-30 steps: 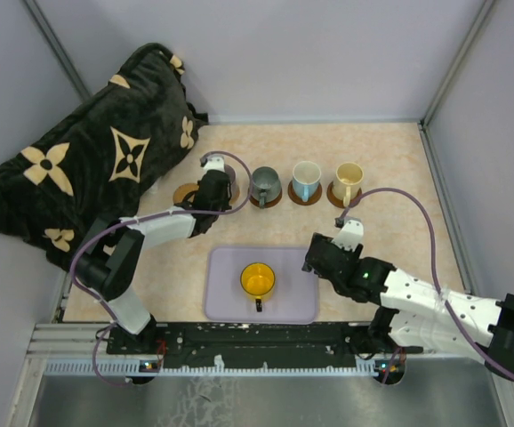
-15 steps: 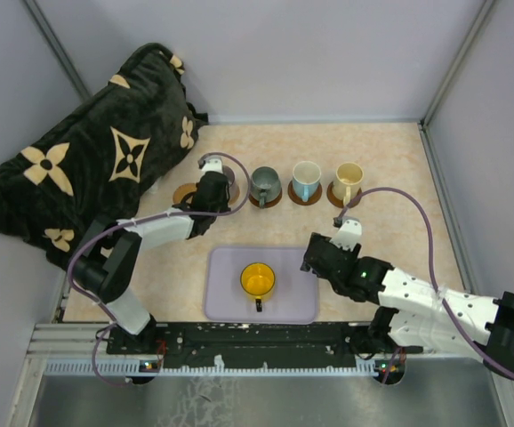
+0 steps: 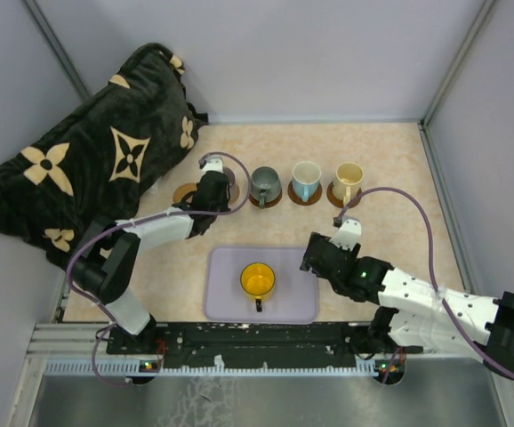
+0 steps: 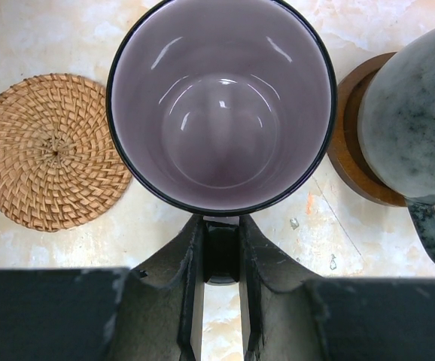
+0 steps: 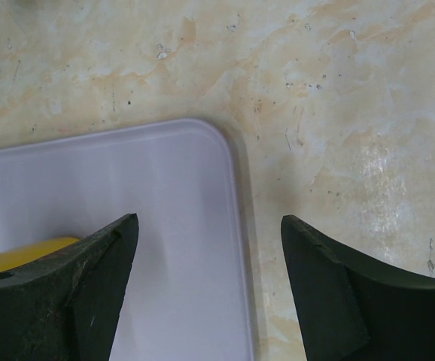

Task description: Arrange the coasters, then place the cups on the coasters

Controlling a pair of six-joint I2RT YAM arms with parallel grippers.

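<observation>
My left gripper [image 4: 221, 226] is shut on the handle of the mauve cup [image 4: 219, 105], which stands upright between a woven tan coaster [image 4: 48, 150] and the grey-green cup [image 4: 413, 128] on its dark coaster [image 4: 349, 150]. From above, the left gripper [image 3: 214, 184] hides most of the mauve cup; a brown coaster edge [image 3: 232, 190] shows beside it. The pale blue cup [image 3: 306, 180] and cream cup [image 3: 348, 180] each stand on a coaster. The yellow-orange cup [image 3: 257, 280] sits on the lavender tray [image 3: 226, 302]. My right gripper [image 5: 210, 226] is open and empty over the tray's right edge [image 5: 225, 195].
A black blanket with tan flower shapes [image 3: 97, 169] lies at the back left, close to the woven coaster [image 3: 184, 192]. Walls enclose the table on three sides. The right arm's cable [image 3: 417, 213] loops above the table's right part.
The right gripper has edged slightly left towards the tray. The left gripper and the mauve cup have barely moved.
</observation>
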